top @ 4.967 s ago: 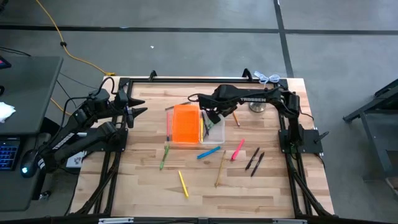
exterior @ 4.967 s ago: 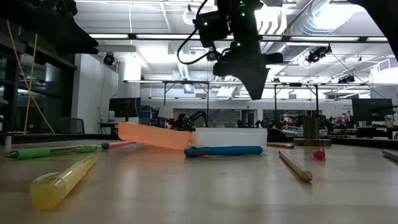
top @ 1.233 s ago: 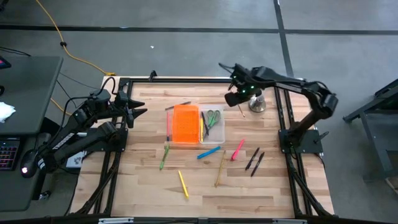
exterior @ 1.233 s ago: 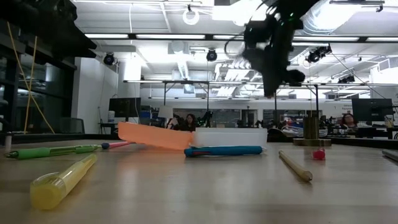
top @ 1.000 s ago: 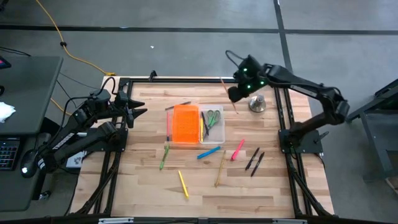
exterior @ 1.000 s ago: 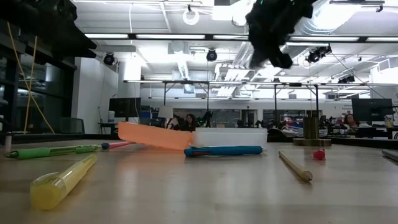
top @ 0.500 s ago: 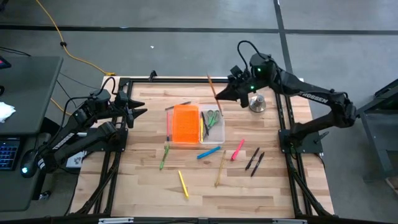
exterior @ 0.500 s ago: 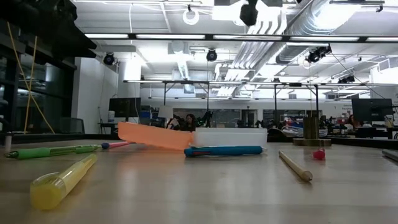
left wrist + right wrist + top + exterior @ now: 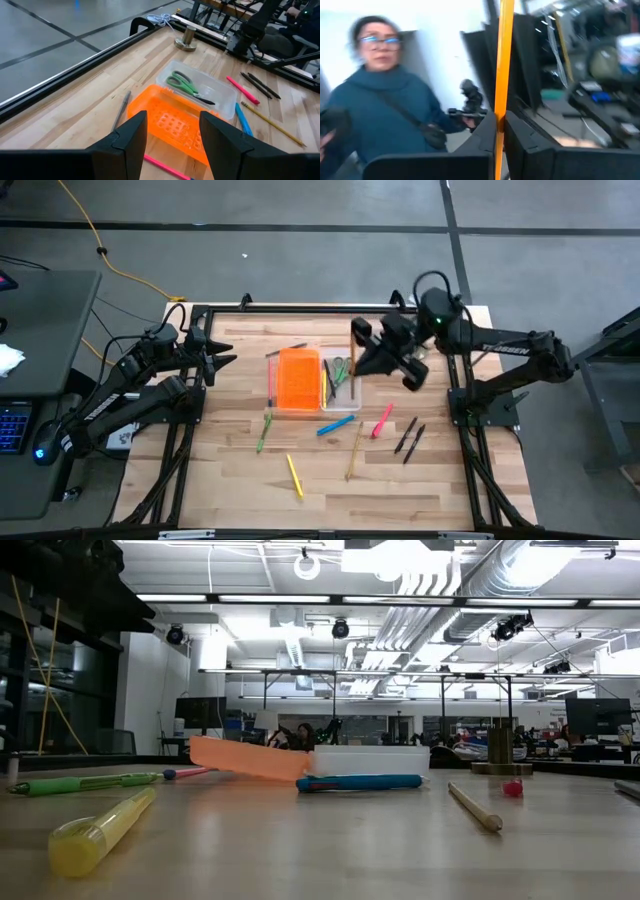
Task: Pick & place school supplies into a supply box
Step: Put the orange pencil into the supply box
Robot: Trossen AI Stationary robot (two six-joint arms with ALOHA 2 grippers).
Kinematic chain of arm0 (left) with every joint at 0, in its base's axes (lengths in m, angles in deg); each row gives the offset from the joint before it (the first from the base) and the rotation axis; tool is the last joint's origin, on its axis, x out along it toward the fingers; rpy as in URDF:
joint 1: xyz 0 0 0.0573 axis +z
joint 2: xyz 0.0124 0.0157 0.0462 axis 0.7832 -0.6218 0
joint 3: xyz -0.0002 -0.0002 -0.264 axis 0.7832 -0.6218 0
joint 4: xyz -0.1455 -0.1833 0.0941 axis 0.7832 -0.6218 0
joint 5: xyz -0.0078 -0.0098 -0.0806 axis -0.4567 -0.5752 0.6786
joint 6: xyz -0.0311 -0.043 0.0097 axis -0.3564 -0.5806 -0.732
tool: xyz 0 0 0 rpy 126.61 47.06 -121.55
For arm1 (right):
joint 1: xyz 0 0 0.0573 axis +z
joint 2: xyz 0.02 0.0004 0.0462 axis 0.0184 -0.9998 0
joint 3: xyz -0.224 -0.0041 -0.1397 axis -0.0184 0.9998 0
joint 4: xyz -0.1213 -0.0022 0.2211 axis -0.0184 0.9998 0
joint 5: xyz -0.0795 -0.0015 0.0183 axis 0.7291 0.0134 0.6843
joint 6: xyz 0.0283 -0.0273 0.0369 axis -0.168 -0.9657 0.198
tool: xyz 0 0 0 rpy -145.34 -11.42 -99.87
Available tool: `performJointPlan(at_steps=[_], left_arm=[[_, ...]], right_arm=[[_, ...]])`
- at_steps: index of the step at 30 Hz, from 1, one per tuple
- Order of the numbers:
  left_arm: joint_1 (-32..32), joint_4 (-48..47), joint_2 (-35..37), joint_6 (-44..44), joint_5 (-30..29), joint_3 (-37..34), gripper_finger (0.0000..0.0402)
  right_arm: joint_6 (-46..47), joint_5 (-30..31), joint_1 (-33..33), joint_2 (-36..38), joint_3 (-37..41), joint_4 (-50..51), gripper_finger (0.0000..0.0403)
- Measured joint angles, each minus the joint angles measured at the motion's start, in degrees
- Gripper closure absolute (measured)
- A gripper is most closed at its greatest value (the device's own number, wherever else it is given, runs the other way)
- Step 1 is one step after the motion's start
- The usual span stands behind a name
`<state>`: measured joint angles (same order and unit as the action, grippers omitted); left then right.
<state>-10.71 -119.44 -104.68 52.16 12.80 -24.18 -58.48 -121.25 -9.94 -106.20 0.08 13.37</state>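
Observation:
The supply box lies open mid-table: an orange half (image 9: 298,380) and a clear half (image 9: 343,383) with green-handled scissors (image 9: 186,84) in it. My right gripper (image 9: 358,358) hangs high over the clear half's far right side, about level, shut on an orange-tan pencil (image 9: 505,50). Other school supplies lie loose nearer the front: green pen (image 9: 264,430), yellow marker (image 9: 295,475), blue pen (image 9: 335,425), wooden pencil (image 9: 354,450), pink marker (image 9: 382,420), two black pens (image 9: 408,440). My left gripper (image 9: 170,135) waits open at the table's far left. My right gripper pinches the pencil between its two fingers (image 9: 520,142), across its shaft (image 9: 498,117). The pencil is lifted clear of the table and box, and most of its visible length sticks out past the fingers to one side. Which end is held I cannot tell.
A silver bell-shaped object (image 9: 187,40) stands at the far right, by the right arm. A grey pencil (image 9: 121,107) lies beside the orange half. A person in a teal top (image 9: 385,105) is in the room beyond the table. Bare wood lies along the front edge.
My right gripper has risen out of the top of the low view, tipped from pointing down to about level and rolled, swinging the held pencil round. It has carried the pencil from the far right toward the box's clear half.

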Motion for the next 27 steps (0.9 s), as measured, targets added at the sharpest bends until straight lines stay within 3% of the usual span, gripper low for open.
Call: performJointPlan(at_steps=[7,17,21,27], left_arm=[[0.0,0.0,0.02,0.01,0.04,0.0,0.0192],[0.0,0.02,0.02,0.01,0.04,0.0,0.0192],[0.0,0.02,0.02,0.01,0.04,0.0,0.0192],[0.0,0.02,0.02,0.01,0.04,0.0,0.0192]], right_arm=[[-5.06,0.79,5.67,0.0,-0.02,-7.8,0.04],[-6.98,6.84,7.93,0.0,-0.04,-8.3,0.0401],[-6.64,14.32,7.86,0.0,-0.04,-5.3,0.0401],[-2.52,35.3,7.86,-0.04,-0.04,7.64,0.0401]])
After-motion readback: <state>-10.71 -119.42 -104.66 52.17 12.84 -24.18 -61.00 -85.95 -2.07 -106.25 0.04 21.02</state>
